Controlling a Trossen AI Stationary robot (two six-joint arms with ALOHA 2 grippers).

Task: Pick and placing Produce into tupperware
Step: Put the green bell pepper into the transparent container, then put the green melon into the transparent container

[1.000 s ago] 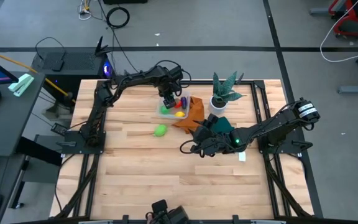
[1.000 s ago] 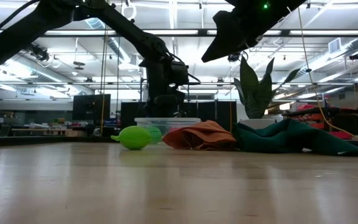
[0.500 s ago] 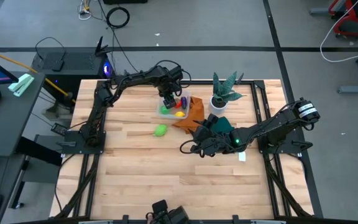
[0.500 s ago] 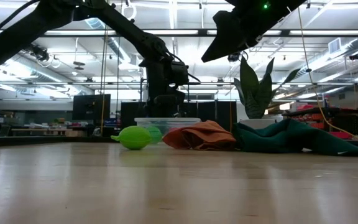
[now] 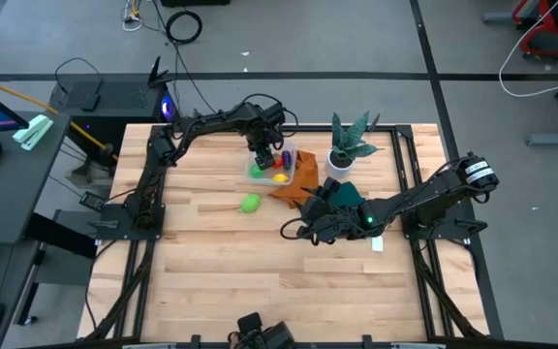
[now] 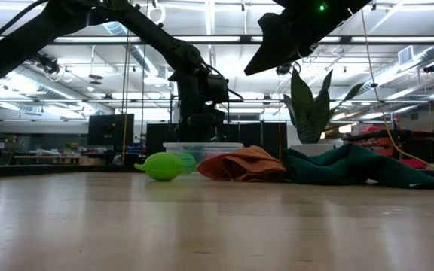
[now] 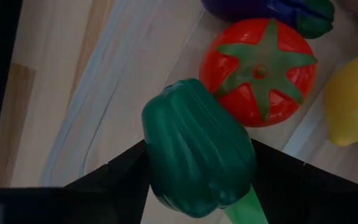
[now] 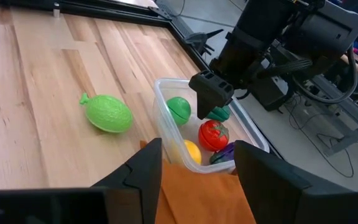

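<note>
The clear tupperware [image 5: 294, 151] [image 8: 160, 84] stands near the table's far edge. Inside it lie a red tomato [image 7: 263, 71] [image 8: 213, 134], a yellow lemon [image 7: 353, 99] [image 8: 191, 151], a dark purple piece [image 8: 224, 154] and a round green piece [image 8: 179, 110]. My left gripper [image 5: 263, 155] [image 7: 197, 155] [image 8: 213, 102] hangs over the tupperware, part open around a dark green pepper [image 7: 194, 146]. A light green fruit [image 5: 250, 203] [image 6: 162, 166] [image 8: 107, 113] rests on the wood nearer than the tupperware. My right gripper [image 5: 291, 231] [image 8: 197, 155] hovers open above the table's middle, clear of everything. My left gripper has the dark green pepper's ribbed sides [image 7: 160, 134] between the two fingers, coming from above and pointing down. The pepper sits inside the tupperware's walls, beside the tomato. Whether its underside touches the floor of the tupperware cannot be told.
An orange cloth [image 5: 294, 184] [image 6: 239, 164] lies against the tupperware's right side, with a dark green cloth [image 5: 345, 194] [image 6: 353, 165] beyond it. A potted plant [image 5: 345, 145] stands at the far right. Bare wood stretches across the near half of the table.
</note>
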